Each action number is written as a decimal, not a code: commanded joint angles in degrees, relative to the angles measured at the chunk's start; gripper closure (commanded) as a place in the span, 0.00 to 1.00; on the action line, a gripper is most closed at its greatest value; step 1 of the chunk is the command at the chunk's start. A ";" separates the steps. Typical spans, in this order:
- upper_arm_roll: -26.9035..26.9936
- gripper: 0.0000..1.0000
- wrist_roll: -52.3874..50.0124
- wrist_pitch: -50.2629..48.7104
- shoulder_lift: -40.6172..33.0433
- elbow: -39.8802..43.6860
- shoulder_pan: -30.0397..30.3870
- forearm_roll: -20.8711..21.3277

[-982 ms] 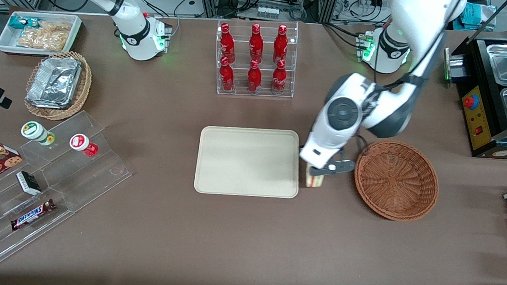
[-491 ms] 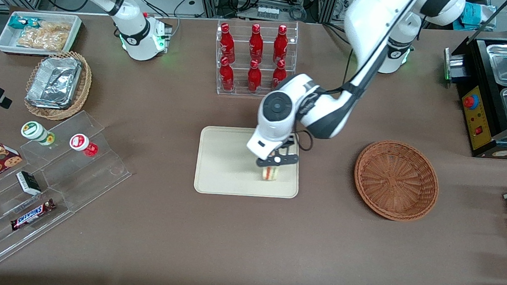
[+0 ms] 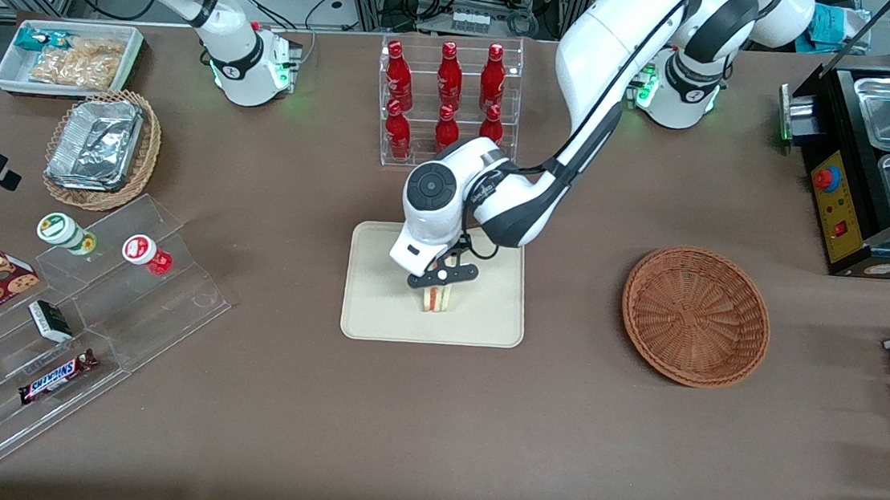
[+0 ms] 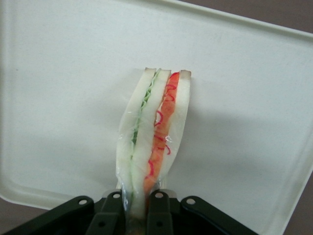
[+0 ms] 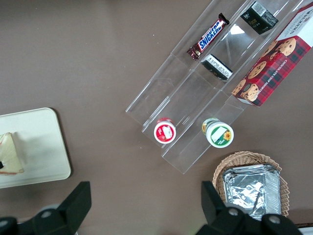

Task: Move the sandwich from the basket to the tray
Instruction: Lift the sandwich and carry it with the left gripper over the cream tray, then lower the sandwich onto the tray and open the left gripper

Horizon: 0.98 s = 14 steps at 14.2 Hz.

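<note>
My left gripper (image 3: 440, 282) is shut on the sandwich (image 3: 438, 299), a wrapped wedge of white bread with green and orange-red filling, and holds it over the middle of the cream tray (image 3: 375, 308). In the left wrist view the two fingers (image 4: 159, 213) pinch the sandwich (image 4: 156, 132) at its narrow end, with the tray (image 4: 63, 98) under it. I cannot tell whether the sandwich touches the tray. The reddish-brown wicker basket (image 3: 695, 315) stands empty beside the tray, toward the working arm's end. The right wrist view shows the sandwich (image 5: 11, 152) on or just over the tray (image 5: 41, 147).
A clear rack of red bottles (image 3: 448, 102) stands farther from the front camera than the tray. A clear stepped stand with jars and snacks (image 3: 77, 314), a tan wicker basket with a foil container (image 3: 100, 143) and a white snack bin (image 3: 67, 56) lie toward the parked arm's end.
My gripper has carried the sandwich from the table between basket and tray over the tray's rim to the tray's middle. The grip on it has stayed shut.
</note>
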 commanded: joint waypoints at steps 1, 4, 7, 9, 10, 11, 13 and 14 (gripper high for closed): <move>0.68 0.97 -1.14 -1.54 2.15 3.90 -0.87 0.32; 0.68 0.00 -1.23 -0.58 2.16 3.55 -0.87 0.32; 0.77 0.00 -0.97 -1.01 1.11 3.55 -0.96 0.59; 0.85 0.00 -1.31 -1.98 -0.82 3.47 -0.96 0.94; 1.20 0.00 -1.32 -2.94 -2.48 2.85 -1.04 1.20; 1.29 0.00 -0.62 -5.47 -4.33 2.41 -0.61 1.47; 1.64 0.00 -1.49 -10.31 -6.71 2.14 0.62 1.21; 1.73 0.00 -0.88 -12.94 -7.68 1.36 2.11 1.20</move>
